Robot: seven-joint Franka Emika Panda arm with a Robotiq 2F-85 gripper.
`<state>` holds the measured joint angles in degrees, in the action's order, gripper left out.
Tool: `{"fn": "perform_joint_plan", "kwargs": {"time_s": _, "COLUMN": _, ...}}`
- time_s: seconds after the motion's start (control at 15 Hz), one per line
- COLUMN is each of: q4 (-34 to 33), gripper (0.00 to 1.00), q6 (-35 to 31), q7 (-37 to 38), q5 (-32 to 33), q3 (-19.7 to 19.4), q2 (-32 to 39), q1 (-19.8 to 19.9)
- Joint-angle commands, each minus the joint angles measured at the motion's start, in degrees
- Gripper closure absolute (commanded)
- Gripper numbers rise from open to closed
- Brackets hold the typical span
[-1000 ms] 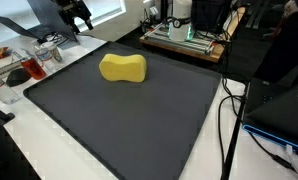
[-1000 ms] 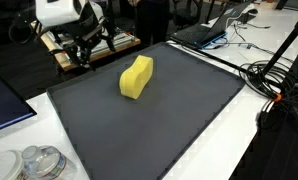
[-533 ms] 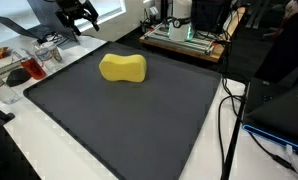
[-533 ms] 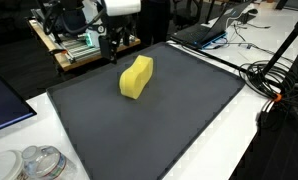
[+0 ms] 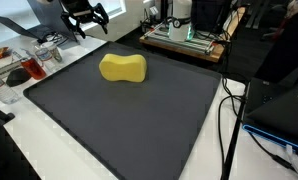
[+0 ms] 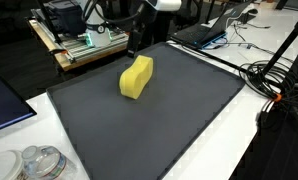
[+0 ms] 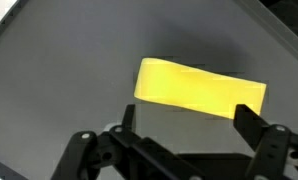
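**Open claw hangs clear above the yellow sponge**

In an exterior view, a clutter of containers [image 5: 34, 62] stands on the white tabletop [image 5: 29, 140] just off the left edge of the dark grey rubber mat [image 5: 129, 125]. To its right, the black two-fingered claw [image 5: 89, 20] hangs in the air over the mat's far left corner, gripping nothing. Further right and lower lies the yellow, peanut-shaped foam sponge [image 5: 123, 68], on its long narrow edge on the mat and nearer that far left corner than the near edge. Sponge and claw are well apart, not touching. Past the mat's right edge, black cables [image 5: 229, 120] trail over the tabletop.

In an exterior view from another side, the claw [image 6: 133, 42] hangs just above and behind the sponge [image 6: 136, 77], near the mat's [image 6: 149, 130] far edge.

In the wrist view, the left finger [image 7: 129, 115] and the right finger [image 7: 251, 120] stand wide apart. The sponge [image 7: 194, 88] lies below them on the mat [image 7: 69, 70], its long side running across from one finger to the other, its right end partly hidden by the right finger.
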<state>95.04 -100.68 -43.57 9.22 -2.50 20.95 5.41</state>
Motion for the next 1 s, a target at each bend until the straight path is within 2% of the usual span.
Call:
{"fn": "perform_joint_plan", "kwargs": {"time_s": 0.0, "q4": 0.87, "gripper": 0.00, "q6": -0.03, "q7": 9.88, "q5": 3.23, "q3": 0.85, "q2": -1.09, "q1": -2.92}}
{"fn": "perform_joint_plan", "kwargs": {"time_s": 0.2, "q4": 1.39, "gripper": 0.00, "q6": -1.56, "q7": 20.76, "q5": 6.14, "q3": 1.29, "q2": -1.32, "q1": -5.46}}
{"fn": "perform_joint_plan", "kwargs": {"time_s": 0.4, "q4": 0.08, "gripper": 0.00, "q6": 0.76, "q7": 32.91, "q5": 6.89, "q3": 1.41, "q2": -0.76, "q1": -7.84}}
{"fn": "perform_joint_plan", "kwargs": {"time_s": 0.73, "q4": -1.61, "gripper": 0.00, "q6": 4.18, "q7": 51.45, "q5": 5.56, "q3": 1.36, "q2": 0.09, "q1": -11.08}}
{"fn": "perform_joint_plan", "kwargs": {"time_s": 0.93, "q4": -3.04, "gripper": 0.00, "q6": 7.05, "q7": 60.45, "q5": 2.60, "q3": 1.41, "q2": 0.48, "q1": -11.68}}
